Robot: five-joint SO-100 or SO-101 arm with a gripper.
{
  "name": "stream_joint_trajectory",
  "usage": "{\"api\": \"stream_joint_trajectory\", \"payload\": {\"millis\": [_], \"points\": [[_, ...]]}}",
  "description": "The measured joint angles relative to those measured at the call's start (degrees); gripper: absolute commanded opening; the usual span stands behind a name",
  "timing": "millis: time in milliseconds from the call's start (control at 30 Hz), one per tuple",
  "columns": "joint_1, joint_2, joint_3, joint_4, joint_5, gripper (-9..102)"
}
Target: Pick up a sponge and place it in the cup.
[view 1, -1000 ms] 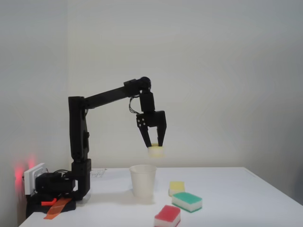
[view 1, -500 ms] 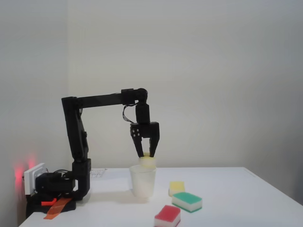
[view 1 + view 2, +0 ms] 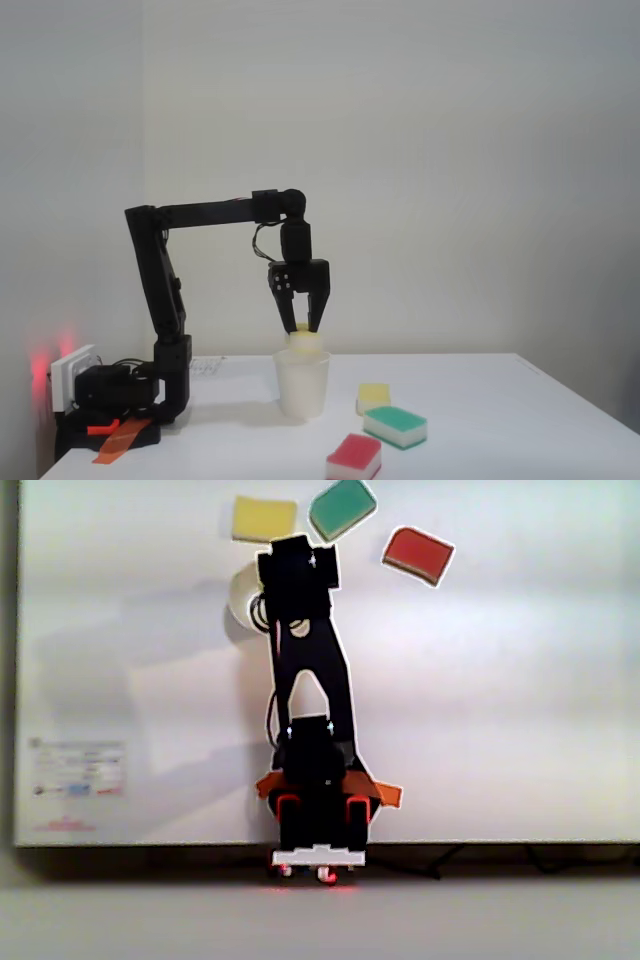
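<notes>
In the fixed view my gripper [image 3: 303, 327] hangs straight down over the white paper cup [image 3: 302, 385], shut on a pale-yellow sponge [image 3: 305, 341]. The sponge's lower part sits at the cup's rim, partly inside the mouth. In the other view, from above, the arm's wrist covers most of the cup [image 3: 238, 597], leaving its left rim showing. A second yellow sponge [image 3: 373, 396] lies on the table to the right of the cup; from above this sponge [image 3: 263, 518] lies beyond the cup.
A green-topped white sponge [image 3: 396, 426] and a red-topped white sponge [image 3: 354, 456] lie to the front right of the cup. The arm's base [image 3: 120, 395] stands at the left on the white table [image 3: 500, 420]. The table's far right end is bare.
The arm has swung left and lowered. The sponge went from hanging above and right of the cup down to the cup's mouth, still in the gripper.
</notes>
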Motion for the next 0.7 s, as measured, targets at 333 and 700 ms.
{"api": "stream_joint_trajectory", "payload": {"millis": [333,700], "points": [[-3.78,2.11,4.66,-3.34,1.49,0],[-6.68,3.43,5.19,-2.20,3.08,15]]}}
